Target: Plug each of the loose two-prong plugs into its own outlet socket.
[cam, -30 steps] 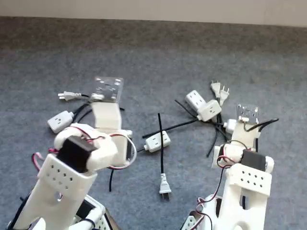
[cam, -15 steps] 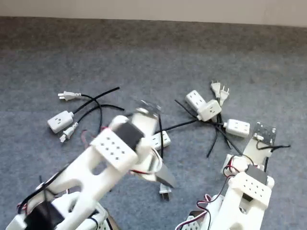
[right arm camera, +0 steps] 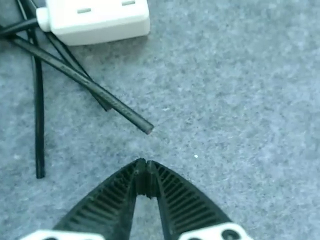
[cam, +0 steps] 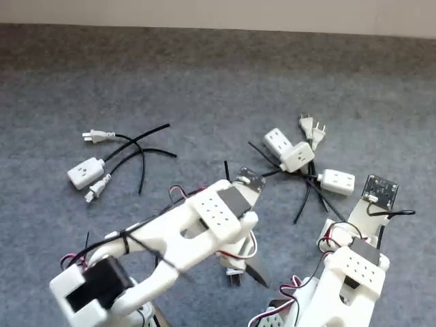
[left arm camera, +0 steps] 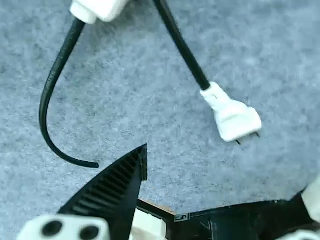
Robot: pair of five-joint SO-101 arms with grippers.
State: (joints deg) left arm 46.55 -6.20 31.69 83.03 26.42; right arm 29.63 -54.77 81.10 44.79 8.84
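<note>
**High view.** Grey carpeted bench (cam: 204, 82), two white arms at its near edge. Left arm (cam: 184, 238) stretched over the middle of the bench, covering most of a white two-prong middle plug (cam: 234, 274). Left gripper (cam: 245, 271) released, jaws spread wide, grasping nothing, poised just above that plug. Right arm (cam: 351, 272) at the near right corner, with the right socket (cam: 337, 181) just ahead of it.

Beyond the right socket, a rear socket (cam: 278, 142) just beside a front socket (cam: 297, 157), among crossing black cords. Behind these, a rear plug (cam: 306, 124) and a side plug (cam: 317, 133), close together, neither inserted.

Toward the left edge, a left socket (cam: 86, 172) between a far-left plug (cam: 95, 136) and a near-left plug (cam: 97, 189), both loose on the carpet.

**Left wrist view.** Middle plug (left arm camera: 232, 119) flat on the carpet, prongs turned toward the gripper's base, black plug cord (left arm camera: 180, 45) leading away. One black ribbed finger (left arm camera: 115, 185) well apart from the plug. Corner of a white middle socket (left arm camera: 97, 7) farther off, with a curled cord (left arm camera: 50, 100) ending in a loose cut tip.

**Right wrist view.** Right gripper (right arm camera: 145, 177) clenched on nothing, fingertips pressed together above bare carpet. Ahead, the right socket (right arm camera: 95, 20) and several black cords (right arm camera: 80, 80), one cut end lying near the fingertips without touching them.
</note>
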